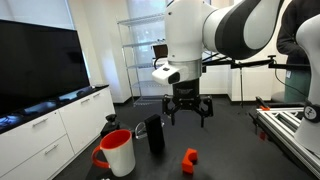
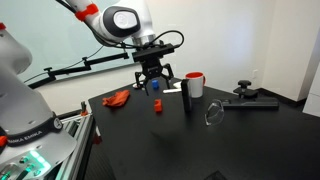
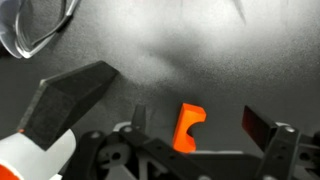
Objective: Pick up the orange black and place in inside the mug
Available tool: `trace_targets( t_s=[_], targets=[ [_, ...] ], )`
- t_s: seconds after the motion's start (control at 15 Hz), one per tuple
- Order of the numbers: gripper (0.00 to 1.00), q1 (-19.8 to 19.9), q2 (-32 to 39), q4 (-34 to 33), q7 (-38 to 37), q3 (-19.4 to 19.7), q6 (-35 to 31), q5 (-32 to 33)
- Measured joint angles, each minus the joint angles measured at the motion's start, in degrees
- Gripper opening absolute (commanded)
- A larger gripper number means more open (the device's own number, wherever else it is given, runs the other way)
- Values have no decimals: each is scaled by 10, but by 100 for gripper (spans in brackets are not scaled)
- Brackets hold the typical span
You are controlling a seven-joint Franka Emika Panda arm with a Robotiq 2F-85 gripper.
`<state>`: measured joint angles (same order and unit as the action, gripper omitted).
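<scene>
Matt orange block (image 3: pixel 188 126); glossy ceramic-looking mug (image 1: pixel 118 156); clear safety glasses (image 2: pixel 213 115); dull dark tabletop (image 3: pixel 180 50)

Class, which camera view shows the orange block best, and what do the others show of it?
The wrist view: the orange block sits large and central between the open jaws, its notched shape clear. In both exterior views it is just a small orange speck.

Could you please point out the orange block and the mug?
orange block (image 3: pixel 188 128): wrist view, on its upright body.
mug (image 1: pixel 122 158): in an exterior view, on its white wall.
</scene>
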<state>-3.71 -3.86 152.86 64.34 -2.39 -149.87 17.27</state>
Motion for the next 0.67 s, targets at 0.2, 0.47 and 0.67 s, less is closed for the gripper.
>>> trace_targets(
  t_s=[0.2, 0.47, 0.67],
  targets=[
    [100, -8, 17, -1, -11, -10, 7, -10],
    [100, -10, 25, -5, -11, -13, 14, -11],
    [100, -3, 26, -5, -32, -7, 14, -14]
  ],
)
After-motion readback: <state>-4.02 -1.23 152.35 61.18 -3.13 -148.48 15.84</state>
